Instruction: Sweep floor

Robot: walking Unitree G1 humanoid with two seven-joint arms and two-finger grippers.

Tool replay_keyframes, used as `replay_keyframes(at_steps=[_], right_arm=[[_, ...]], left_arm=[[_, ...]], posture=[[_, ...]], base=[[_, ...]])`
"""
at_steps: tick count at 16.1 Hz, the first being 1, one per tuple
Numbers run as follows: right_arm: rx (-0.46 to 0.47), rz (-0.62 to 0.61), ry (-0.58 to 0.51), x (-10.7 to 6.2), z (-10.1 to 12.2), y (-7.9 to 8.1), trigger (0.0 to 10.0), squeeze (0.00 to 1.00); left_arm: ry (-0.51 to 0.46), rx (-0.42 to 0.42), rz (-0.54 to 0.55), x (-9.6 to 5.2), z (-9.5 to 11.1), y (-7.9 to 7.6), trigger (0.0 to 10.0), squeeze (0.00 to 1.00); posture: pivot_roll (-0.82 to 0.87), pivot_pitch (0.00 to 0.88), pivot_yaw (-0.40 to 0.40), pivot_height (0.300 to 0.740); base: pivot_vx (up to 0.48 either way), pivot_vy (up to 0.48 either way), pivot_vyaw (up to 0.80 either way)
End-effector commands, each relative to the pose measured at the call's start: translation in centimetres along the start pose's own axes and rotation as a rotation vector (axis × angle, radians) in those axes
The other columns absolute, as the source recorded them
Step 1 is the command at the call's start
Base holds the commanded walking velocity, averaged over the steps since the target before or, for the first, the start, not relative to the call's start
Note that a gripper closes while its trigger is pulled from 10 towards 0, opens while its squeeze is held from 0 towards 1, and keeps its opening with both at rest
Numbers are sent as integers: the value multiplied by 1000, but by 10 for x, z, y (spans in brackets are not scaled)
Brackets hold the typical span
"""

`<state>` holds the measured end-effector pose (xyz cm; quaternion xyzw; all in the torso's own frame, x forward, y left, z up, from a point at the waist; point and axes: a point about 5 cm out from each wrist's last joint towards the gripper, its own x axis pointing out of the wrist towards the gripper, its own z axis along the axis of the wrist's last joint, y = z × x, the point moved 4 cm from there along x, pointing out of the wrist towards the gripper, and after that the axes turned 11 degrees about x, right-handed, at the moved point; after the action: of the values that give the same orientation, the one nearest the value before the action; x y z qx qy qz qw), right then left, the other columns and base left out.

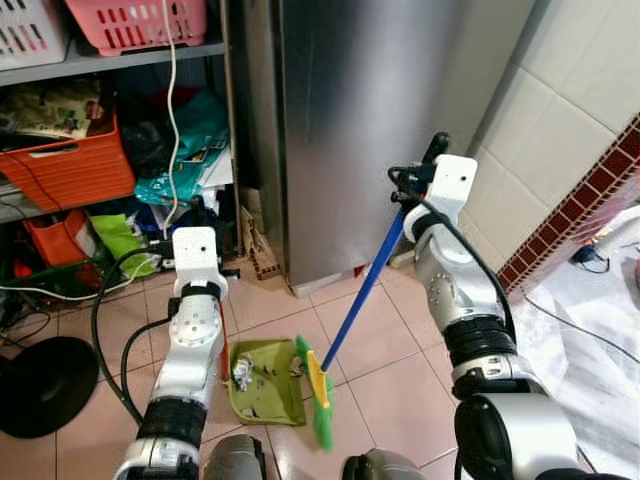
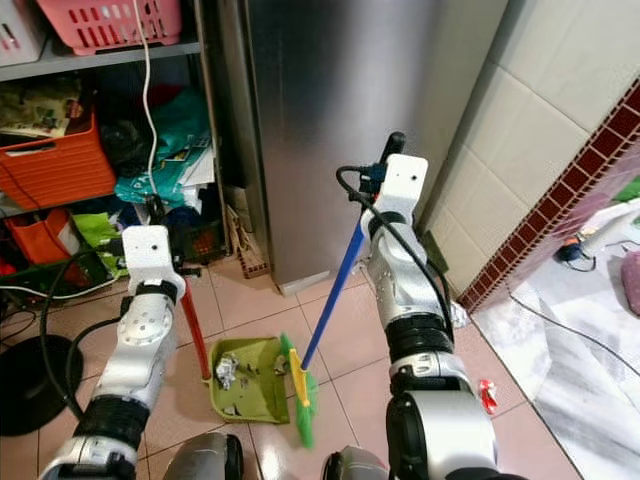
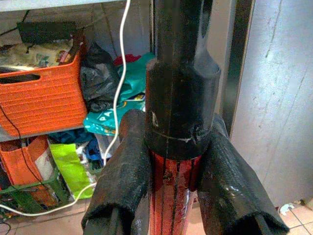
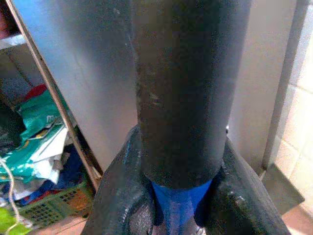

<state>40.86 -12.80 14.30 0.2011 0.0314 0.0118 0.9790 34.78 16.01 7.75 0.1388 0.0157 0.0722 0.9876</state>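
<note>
Two hands (one broom, one dustpan)

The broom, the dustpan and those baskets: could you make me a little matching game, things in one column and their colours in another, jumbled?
Things:
1. long broom handle held by the right gripper
2. flat plastic dustpan on the tiled floor
3. dustpan handle held by the left gripper
4. slotted plastic crate on the lower shelf
5. perforated plastic basket on the top shelf

Colours:
a. orange
b. red
c. pink
d. blue
e. olive green

Pairs: 1-d, 2-e, 3-b, 4-a, 5-c
</note>
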Motion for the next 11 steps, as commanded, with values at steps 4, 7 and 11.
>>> replay_keyframes(at_steps=[4,7,11], right_arm=[[205,39,-7,3,23,16,10000,0],[102,125,-107,3,56,29,10000,0],[-145,226,-343,-6,115,45,10000,0]], left_arm=[[-75,-28,-18,7,18,-13,10000,0],[-79,-44,-46,7,18,-24,10000,0],[-82,-47,-81,2,17,-32,10000,0]], posture=[[-88,25,-41,740],[-89,21,-41,740],[-88,17,-36,740]], base=[[0,0,0],[0,0,0],[0,0,0]])
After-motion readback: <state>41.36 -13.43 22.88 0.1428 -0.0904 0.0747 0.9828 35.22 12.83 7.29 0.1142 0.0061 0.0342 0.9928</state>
